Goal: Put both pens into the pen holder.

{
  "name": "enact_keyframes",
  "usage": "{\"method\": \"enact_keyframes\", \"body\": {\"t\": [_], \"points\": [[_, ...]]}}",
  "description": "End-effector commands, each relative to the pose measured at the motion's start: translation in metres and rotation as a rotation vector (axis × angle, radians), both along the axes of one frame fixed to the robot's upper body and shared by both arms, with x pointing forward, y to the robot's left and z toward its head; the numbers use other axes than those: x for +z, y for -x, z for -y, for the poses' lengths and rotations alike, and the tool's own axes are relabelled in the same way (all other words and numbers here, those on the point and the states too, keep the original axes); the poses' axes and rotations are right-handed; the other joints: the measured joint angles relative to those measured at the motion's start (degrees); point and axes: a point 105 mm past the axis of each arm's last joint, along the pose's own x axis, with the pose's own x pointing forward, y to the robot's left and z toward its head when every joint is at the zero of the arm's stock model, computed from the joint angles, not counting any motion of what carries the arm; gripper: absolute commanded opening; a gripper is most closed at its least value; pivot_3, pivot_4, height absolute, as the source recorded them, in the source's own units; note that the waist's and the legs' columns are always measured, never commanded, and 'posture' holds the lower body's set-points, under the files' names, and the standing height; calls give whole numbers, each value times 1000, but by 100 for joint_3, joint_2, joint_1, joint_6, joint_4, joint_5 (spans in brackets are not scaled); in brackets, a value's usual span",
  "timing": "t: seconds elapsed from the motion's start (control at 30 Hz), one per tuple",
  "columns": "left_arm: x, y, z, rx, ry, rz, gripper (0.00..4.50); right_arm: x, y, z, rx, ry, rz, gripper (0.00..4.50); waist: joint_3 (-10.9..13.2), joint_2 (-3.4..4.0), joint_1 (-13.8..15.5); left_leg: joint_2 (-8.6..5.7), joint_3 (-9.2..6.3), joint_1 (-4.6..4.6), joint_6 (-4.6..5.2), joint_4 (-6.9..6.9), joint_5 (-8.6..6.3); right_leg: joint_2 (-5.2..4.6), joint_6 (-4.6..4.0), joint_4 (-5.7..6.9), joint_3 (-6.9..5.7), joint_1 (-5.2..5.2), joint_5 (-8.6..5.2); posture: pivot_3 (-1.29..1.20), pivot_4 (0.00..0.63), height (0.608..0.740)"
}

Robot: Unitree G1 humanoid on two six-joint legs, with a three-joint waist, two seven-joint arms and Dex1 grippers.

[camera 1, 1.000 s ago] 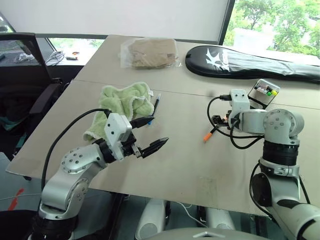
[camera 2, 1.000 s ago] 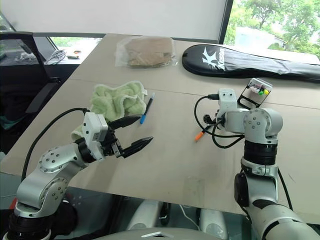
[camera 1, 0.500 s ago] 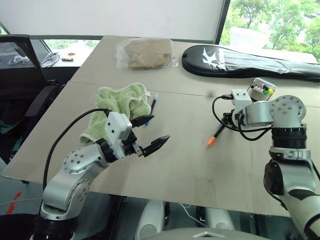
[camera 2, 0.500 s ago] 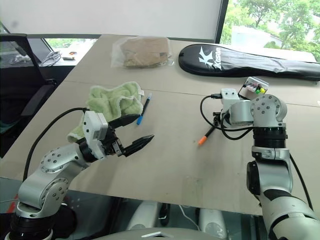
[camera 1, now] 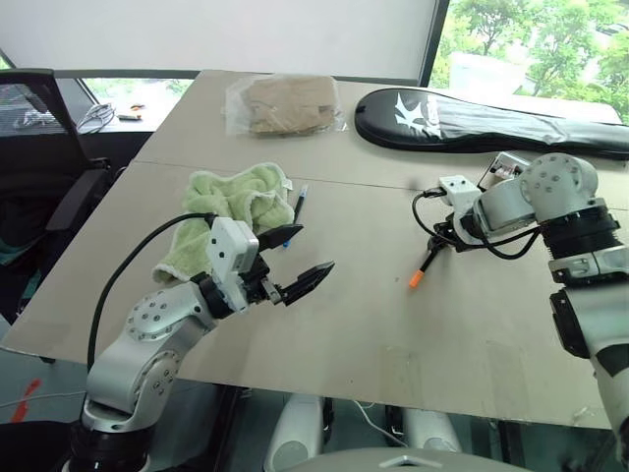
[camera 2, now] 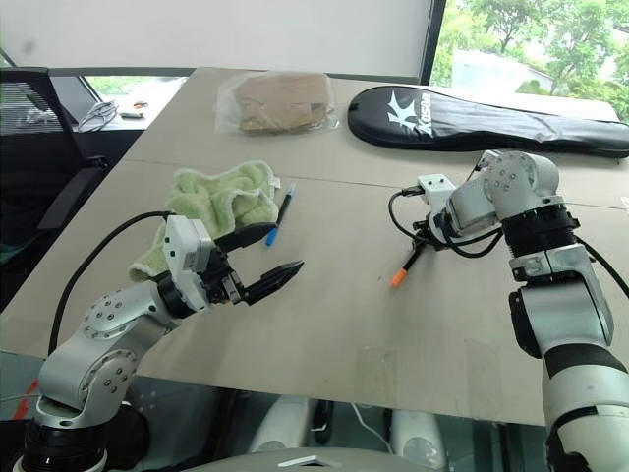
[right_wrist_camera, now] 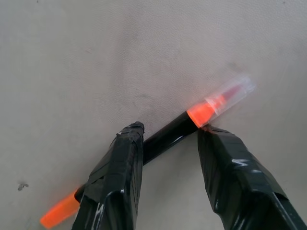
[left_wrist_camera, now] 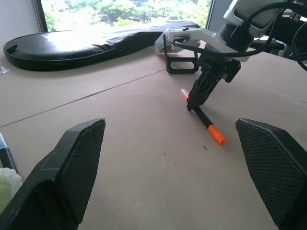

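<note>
i read the right gripper point(right_wrist_camera: 168, 139) as angled down onto the table point(camera 1: 344, 324), its two fingers still apart but closing around the shaft of the orange-ended pen point(camera 1: 424, 265), which lies flat on the surface. the left gripper point(camera 1: 295, 264) hovers level with jaws fully apart and empty; the blue-capped pen point(camera 1: 304, 205) lies just beyond it, beside the green cloth point(camera 1: 231, 202). the pen holder point(left_wrist_camera: 181, 56) stands just behind the right gripper, largely hidden by that arm in the head views. bare tabletop lies between the two grippers. the racket bag point(camera 1: 472, 118) runs along the far edge.
</note>
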Motion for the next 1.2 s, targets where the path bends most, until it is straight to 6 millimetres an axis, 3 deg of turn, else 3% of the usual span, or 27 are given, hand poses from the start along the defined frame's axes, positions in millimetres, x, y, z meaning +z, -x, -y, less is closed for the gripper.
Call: {"method": "enact_keyframes", "body": {"t": [0.03, 0.1, 0.13, 0.2, 0.43, 0.53, 0.73, 0.9, 1.0, 1.2], "points": [[11, 5, 0, -1, 6, 48, 4500, 4, -1, -4, 57, 26, 16, 1689, 0, -1, 0, 0, 0, 0, 0, 0, 0, 0, 0, -1, 0, 0, 0, 0, 150, 740], [11, 6, -1, 3, 6, 47, 4500, 3, -1, -5, 83, 32, 20, 1096, 0, 0, -2, 2, 1, 1, 0, 0, 0, 0, 3, -1, 0, 0, -2, 0, 150, 740], [11, 7, -1, 5, 6, 47, 4500, 4, -1, -6, 100, 37, 30, 581, 0, 0, 0, 3, 1, 1, -1, 0, 0, -1, 4, -1, 1, -1, -3, 0, 150, 740], [11, 7, -2, 8, 6, 45, 4500, 4, 1, -6, 139, 46, 40, 193, 0, 0, 1, 4, -1, 1, -1, 0, -1, 0, 4, -1, -1, -2, -3, 0, 150, 740], [9, 7, -1, 7, 6, 41, 4500, 7, 13, -8, 382, 79, 86, 193, 6, 5, 16, 5, 1, -14, -11, -1, -7, -4, -2, -7, -1, -16, 0, 0, 150, 740], [9, 7, -1, 2, 3, 41, 4500, 8, 13, -7, 443, 86, 98, 1363, 8, 4, 13, 4, 3, -26, -13, -1, -8, -4, -2, -9, 0, -32, 0, 0, 150, 740], [7, 6, 0, -15, -20, 43, 4500, 10, 2, -2, 413, 96, 100, 4260, 9, 4, 9, 8, 5, -26, -16, -1, -9, -4, -3, -8, 0, -36, 1, 0, 150, 740], [7, 6, 0, -19, -22, 43, 4500, 8, -5, -6, 357, 73, 62, 4391, 7, 1, 0, 9, 7, -23, -17, 4, -10, -7, -8, -8, 2, -34, 5, 0, 150, 740], [7, 6, 0, -16, -24, 44, 4500, 3, -5, -7, 356, 75, 46, 3467, 5, -2, -1, 10, 7, -20, -18, 5, -11, -7, -12, -8, 2, -34, 8, 0, 150, 740], [6, 8, 0, -8, -21, 43, 4500, 1, -4, -9, 441, 109, 113, 777, 6, -1, 0, 11, 7, -20, -35, 3, -20, -6, -13, -8, 2, -34, 8, 0, 150, 740]]}}
